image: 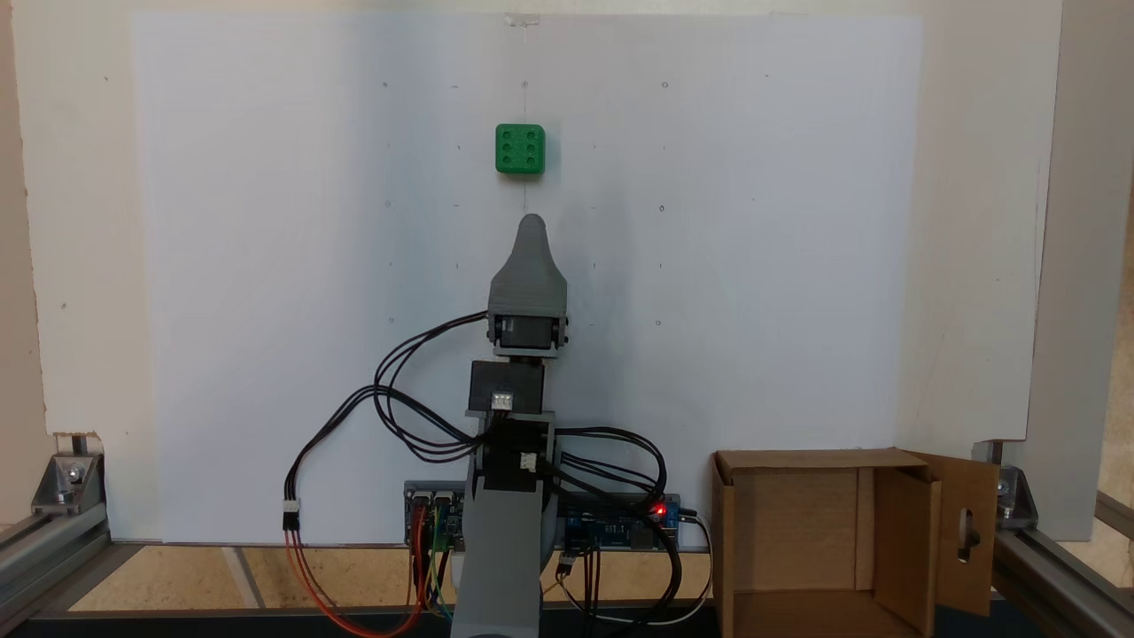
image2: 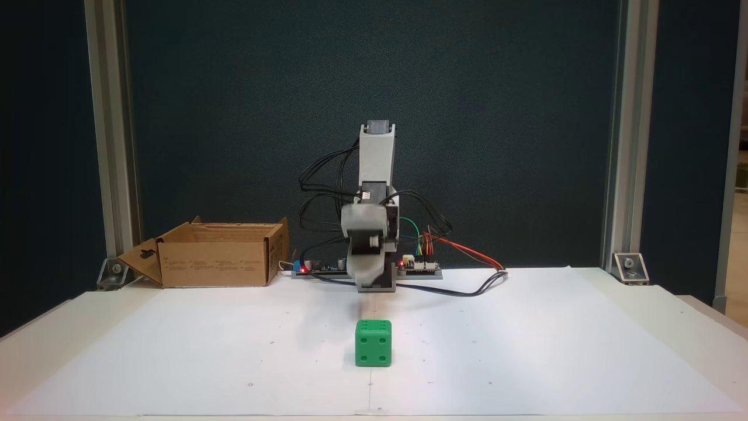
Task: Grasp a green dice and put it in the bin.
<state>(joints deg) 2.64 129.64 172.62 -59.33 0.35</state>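
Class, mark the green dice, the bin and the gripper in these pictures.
green dice [image: 520, 148], a fixed view, on its six-pip top face
bin [image2: 216, 265], a fixed view, on its printed side wall
gripper [image: 531, 221], a fixed view, at its grey tip

In a fixed view from above, the green dice [image: 520, 148] lies on the table [image: 266, 266] just beyond the gripper [image: 532, 221], apart from it, with the bin [image: 797, 549] at the arm's near right.
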